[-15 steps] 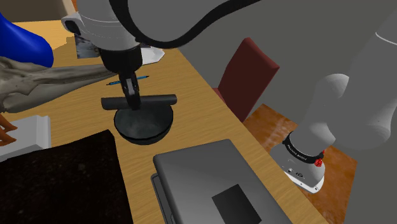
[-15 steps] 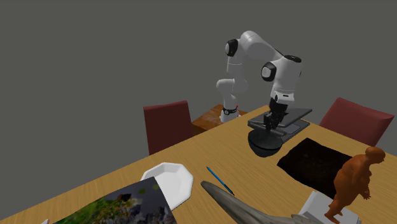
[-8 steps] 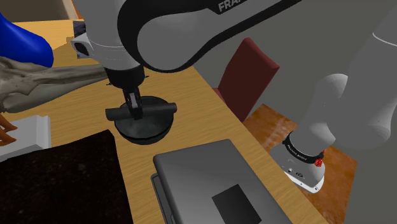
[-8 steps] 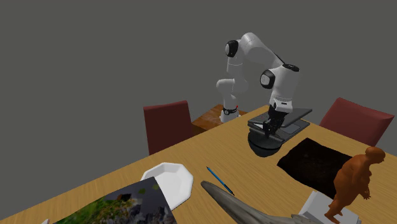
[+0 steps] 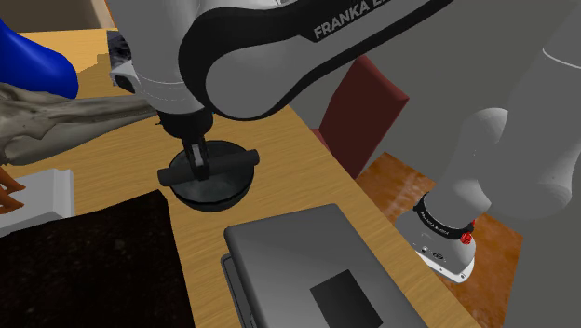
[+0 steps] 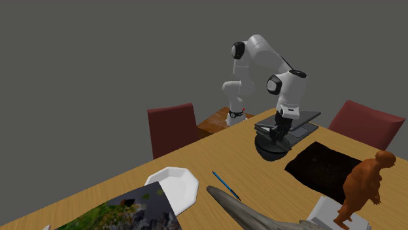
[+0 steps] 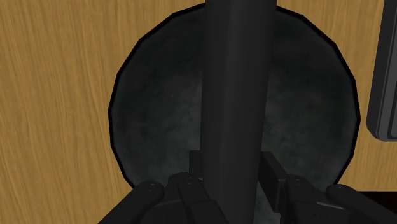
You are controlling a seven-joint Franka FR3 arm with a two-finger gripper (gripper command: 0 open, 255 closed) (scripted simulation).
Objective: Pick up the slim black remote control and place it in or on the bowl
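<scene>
Because the slim black remote control (image 5: 233,158) is clasped at its middle by the gripper (image 5: 197,168) and hangs crosswise over the dark bowl (image 5: 219,198), left of the shoulder view's centre, the step in hand looks to be the set-down. Both ends of the remote overhang the rim, so it can only rest on top. I would lower it until it bears on both sides of the rim, part the fingers without twisting, and rise straight up. An off-centre release could tip it onto the wooden table (image 5: 279,177). I cannot tell from this angle whether it touches the rim yet. A grey laptop (image 5: 298,261) lies near, at lower centre.

The second exterior view puts the gripper (image 6: 277,132) and bowl (image 6: 271,154) right of centre. It adds the wider table: a blue pen (image 6: 225,185) and a white plate (image 6: 175,185), both well apart from the bowl. Here the remote is too small to tell from the bowl.

The wrist view gives the centring the others lack. The remote (image 7: 235,83) runs straight out from between the fingers (image 7: 275,178), which press its flanks, and it crosses the middle of the bowl (image 7: 153,127) with dark interior showing on either side.
</scene>
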